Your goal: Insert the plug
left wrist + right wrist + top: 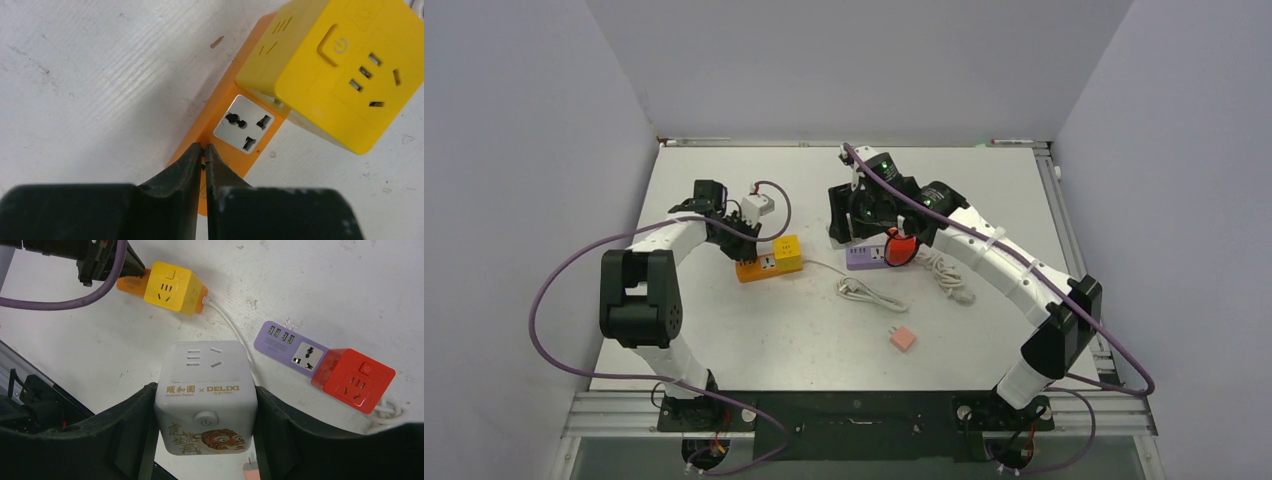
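Bracing orange strip [240, 161] with fingers of left gripper [204, 150] pressed together, clamping white cube [205, 390] in right gripper [206, 407]; next, probably aligning over the 1 free socket [244, 124], pushing down.

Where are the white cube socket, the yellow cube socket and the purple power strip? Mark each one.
white cube socket [205, 371]: right wrist view, top face above the printed label.
yellow cube socket [345, 75]: left wrist view, face between button and slots.
purple power strip [280, 336]: right wrist view, USB-port end.
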You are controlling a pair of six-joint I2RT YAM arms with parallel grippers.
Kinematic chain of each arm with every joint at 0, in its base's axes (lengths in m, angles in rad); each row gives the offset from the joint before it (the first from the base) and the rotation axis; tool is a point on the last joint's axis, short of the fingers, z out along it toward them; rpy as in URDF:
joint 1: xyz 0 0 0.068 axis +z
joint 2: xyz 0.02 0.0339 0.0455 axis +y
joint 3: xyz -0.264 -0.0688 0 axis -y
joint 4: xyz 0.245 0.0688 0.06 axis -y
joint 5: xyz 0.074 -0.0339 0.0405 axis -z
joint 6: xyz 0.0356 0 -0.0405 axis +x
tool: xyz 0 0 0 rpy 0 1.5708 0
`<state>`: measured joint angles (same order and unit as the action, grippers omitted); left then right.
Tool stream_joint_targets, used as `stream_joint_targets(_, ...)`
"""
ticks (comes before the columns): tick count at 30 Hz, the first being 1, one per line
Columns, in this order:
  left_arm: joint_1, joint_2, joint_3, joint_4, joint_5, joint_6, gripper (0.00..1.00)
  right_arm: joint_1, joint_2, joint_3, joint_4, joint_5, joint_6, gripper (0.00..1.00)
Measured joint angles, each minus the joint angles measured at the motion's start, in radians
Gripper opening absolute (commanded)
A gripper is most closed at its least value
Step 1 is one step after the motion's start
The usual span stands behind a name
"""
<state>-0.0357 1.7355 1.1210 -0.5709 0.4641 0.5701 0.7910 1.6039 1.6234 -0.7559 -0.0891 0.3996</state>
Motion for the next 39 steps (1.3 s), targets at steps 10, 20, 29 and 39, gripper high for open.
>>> stream_joint_targets(10,0.005,-0.008,-0.027,-0.017,0.074,0.052,0.00,-0.052,0.114,0.105,-0.053,-0.094,-0.040,0.05)
stream_joint_targets(20,-0.008,-0.033,-0.071,-0.205,0.206,0.188,0.00,-0.065,0.164,0.136,-0.089,-0.175,-0.077,0.05)
stream_joint_targets(29,0.002,-0.036,-0.074,-0.405,0.249,0.257,0.31,-0.065,0.268,0.256,-0.173,-0.281,-0.164,0.05)
stream_joint_targets(39,0.227,-0.115,0.149,-0.531,0.426,0.233,0.57,-0.042,0.439,0.468,-0.258,-0.369,-0.272,0.05)
